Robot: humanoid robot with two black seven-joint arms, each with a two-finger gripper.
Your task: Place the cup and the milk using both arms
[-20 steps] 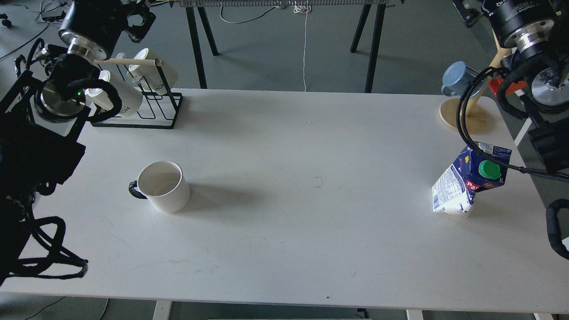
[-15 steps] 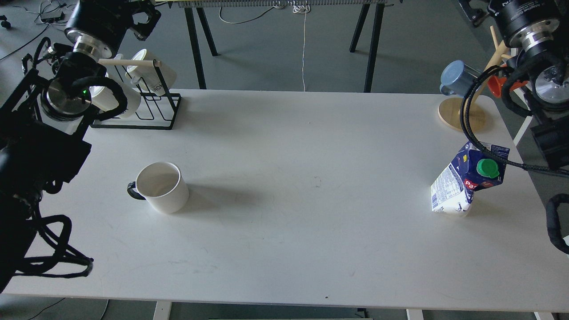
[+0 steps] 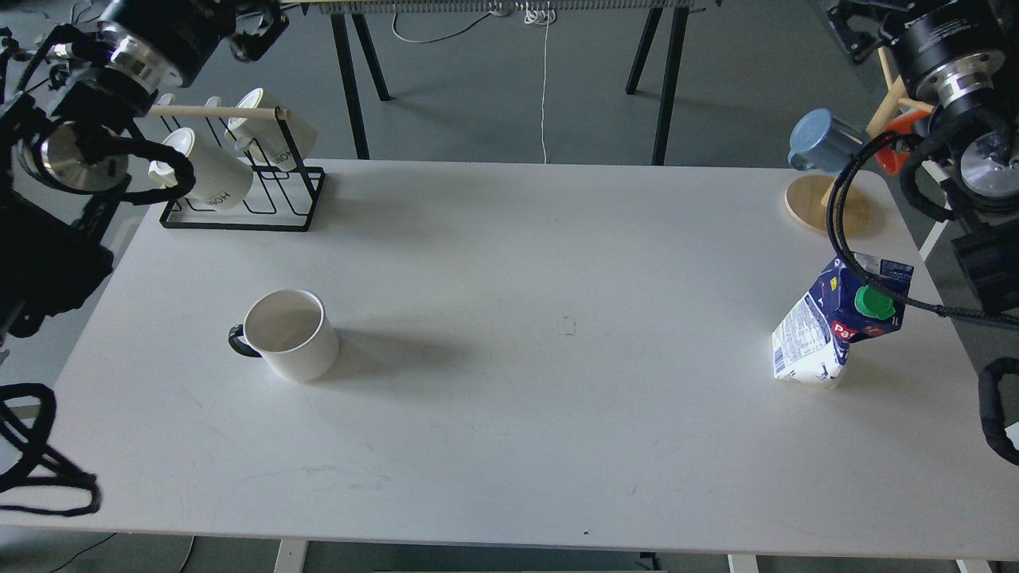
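Both arms are raised at the edges of the view, and neither tool holds anything. The left tool (image 3: 253,28) shows only as a dark shape at the top left corner; I cannot tell how its fingers stand. The right tool (image 3: 856,24) is equally dark and cut off at the top right, so its opening cannot be told either.

The cup (image 3: 290,334) stands upright on the tabletop (image 3: 517,263), well below and slightly right of the left tool, mouth open, its black handle (image 3: 239,341) pointing away from the table centre. It is likely rigid, smooth and breakable; a grip across the rim wall or around the body seems safest, since glazed ceramic may slip.

The milk (image 3: 836,326) stands well below the right tool, upright, its green cap (image 3: 873,302) up on the sloped top. The dented carton looks soft and probably light, so a squeeze on the flat sides near the middle, kept gentle, seems best.
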